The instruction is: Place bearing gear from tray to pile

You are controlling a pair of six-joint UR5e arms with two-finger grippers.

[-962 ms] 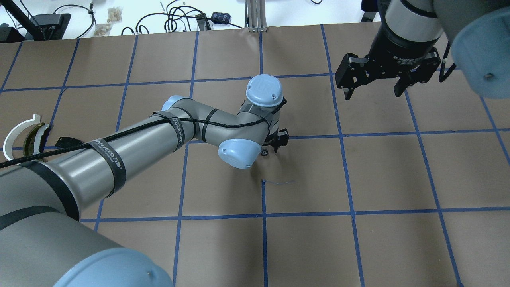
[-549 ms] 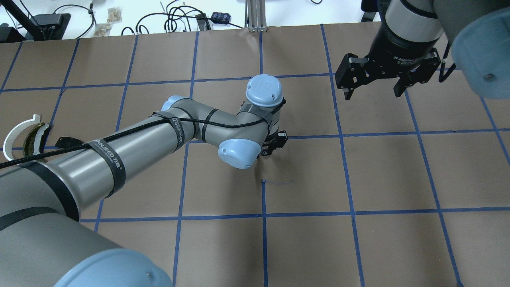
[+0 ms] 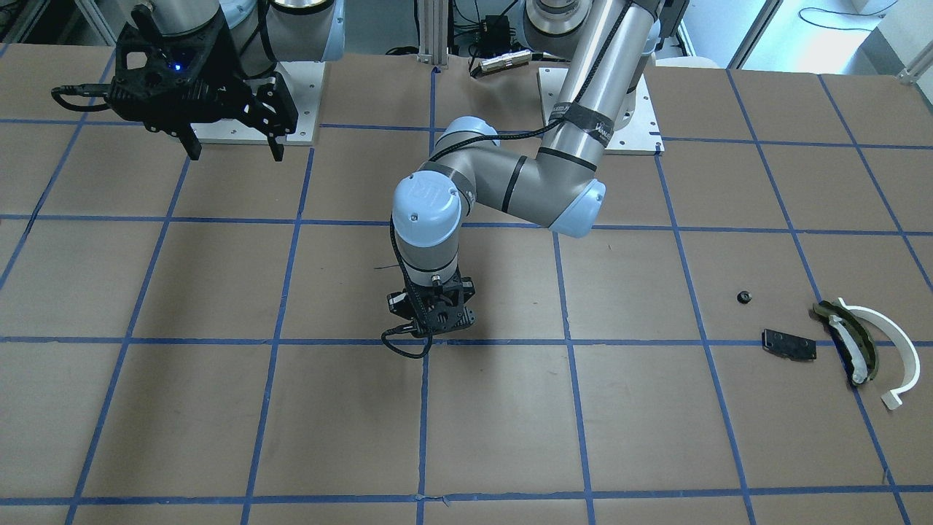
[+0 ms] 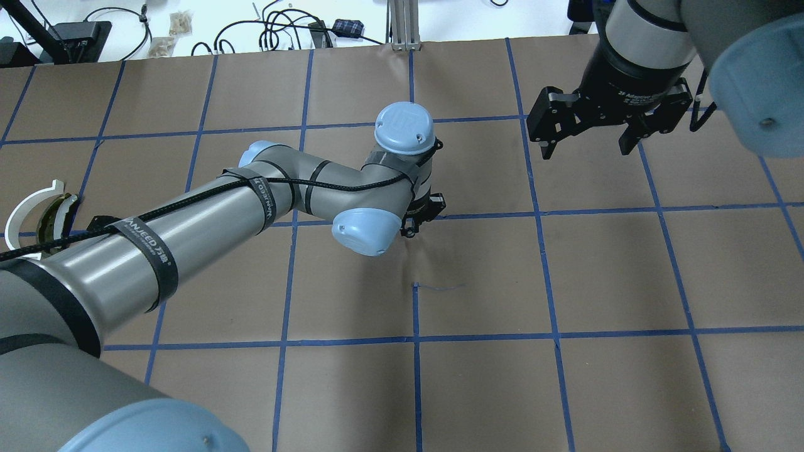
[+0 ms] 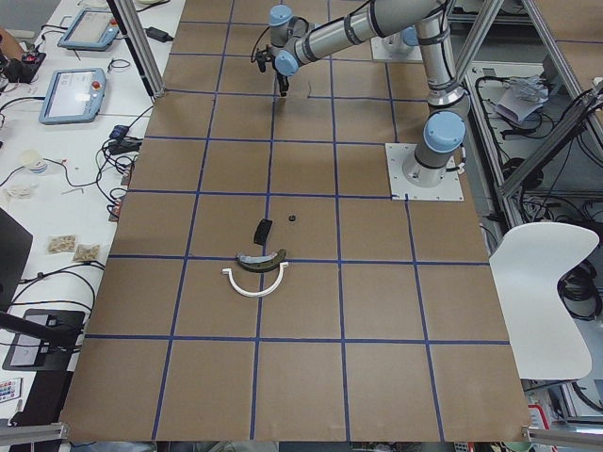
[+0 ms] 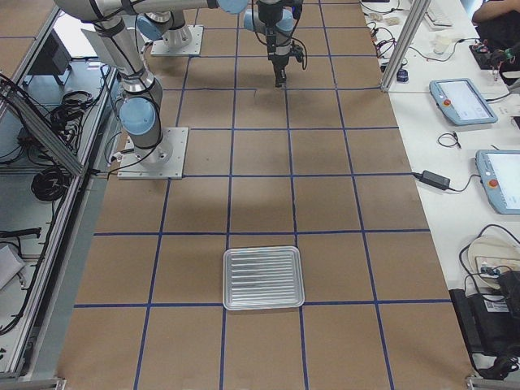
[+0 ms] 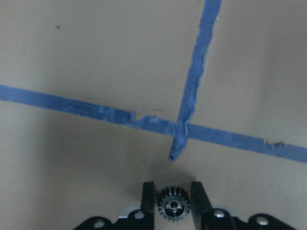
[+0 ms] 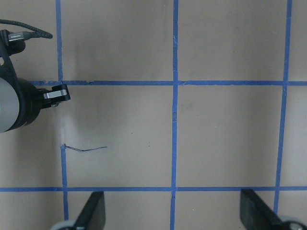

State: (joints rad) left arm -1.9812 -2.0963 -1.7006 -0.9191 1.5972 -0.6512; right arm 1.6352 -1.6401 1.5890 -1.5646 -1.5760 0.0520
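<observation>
The brown paper table (image 4: pixel 477 389) carries a blue tape grid (image 4: pixel 352 342). A ribbed silver metal tray (image 6: pixel 264 279) lies near its end. The right gripper (image 4: pixel 585 152) hangs wide open and empty. The left gripper (image 7: pixel 173 195) clamps the small toothed black bearing gear (image 7: pixel 173 208) between its black fingers (image 7: pixel 147 194), above a tape crossing (image 7: pixel 181 129).

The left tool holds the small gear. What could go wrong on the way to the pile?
The gear is held only by its teeth, near the tips of the left tool, so it may slip out on the long way to the pile. If it is released from high up, it could roll away from the pile.
</observation>
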